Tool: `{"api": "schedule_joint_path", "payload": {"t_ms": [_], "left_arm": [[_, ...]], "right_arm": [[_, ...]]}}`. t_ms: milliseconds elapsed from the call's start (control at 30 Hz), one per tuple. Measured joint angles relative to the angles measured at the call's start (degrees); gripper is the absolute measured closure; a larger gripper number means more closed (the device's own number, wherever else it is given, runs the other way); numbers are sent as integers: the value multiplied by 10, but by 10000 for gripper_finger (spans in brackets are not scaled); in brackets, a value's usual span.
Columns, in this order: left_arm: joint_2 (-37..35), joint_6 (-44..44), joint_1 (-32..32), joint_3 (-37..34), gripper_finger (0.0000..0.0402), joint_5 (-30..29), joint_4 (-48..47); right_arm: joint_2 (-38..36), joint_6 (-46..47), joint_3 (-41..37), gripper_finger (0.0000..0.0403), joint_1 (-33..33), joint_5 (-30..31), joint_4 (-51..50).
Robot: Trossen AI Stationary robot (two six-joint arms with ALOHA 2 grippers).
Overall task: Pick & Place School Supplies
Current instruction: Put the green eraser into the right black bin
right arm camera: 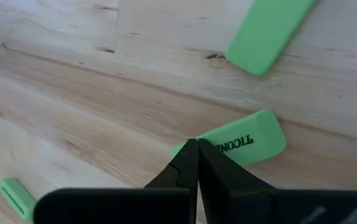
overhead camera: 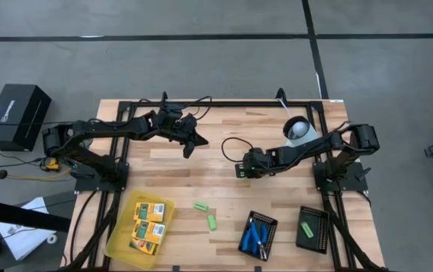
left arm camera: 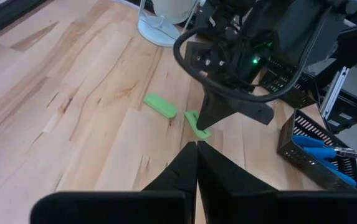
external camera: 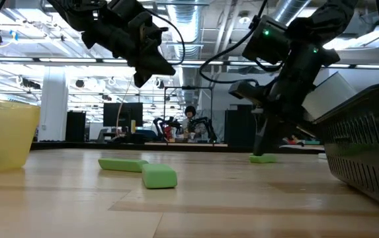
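My right gripper is shut, low over the table's middle, its tips at one end of a green block printed with dark letters. A second green block lies flat just beyond it. Two more green blocks lie flat nearer the front edge, and another lies in the right black ribbed tray. Yellow-orange packs lie in the translucent yellow tray. Blue-handled tools lie in the other black tray. My left gripper is shut and held high, left of the right one. My right gripper meets the lettered green block at its end with shut fingertips, coming from above and slanting down. The low view shows the fingers reaching down to the block, which lies flat on the table. Whether they press it or only graze it, I cannot tell.
A white round device stands on the far right part of the table, and a black cable loops near it. Bare wood lies between the two grippers and the trays along the front edge. A black box sits off the table's left.
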Motion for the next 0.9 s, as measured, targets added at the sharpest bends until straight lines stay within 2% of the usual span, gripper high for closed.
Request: {"api": "schedule_joint_path", "payload": {"t_ms": [433,900], "left_arm": [[0,-2,0,-17,401,0,8],[0,-2,0,-17,401,0,17]], "right_arm": [[-34,-27,-3,403,-19,-4,-33],[-33,-50,-2,403,-35,-10,-25]]}}
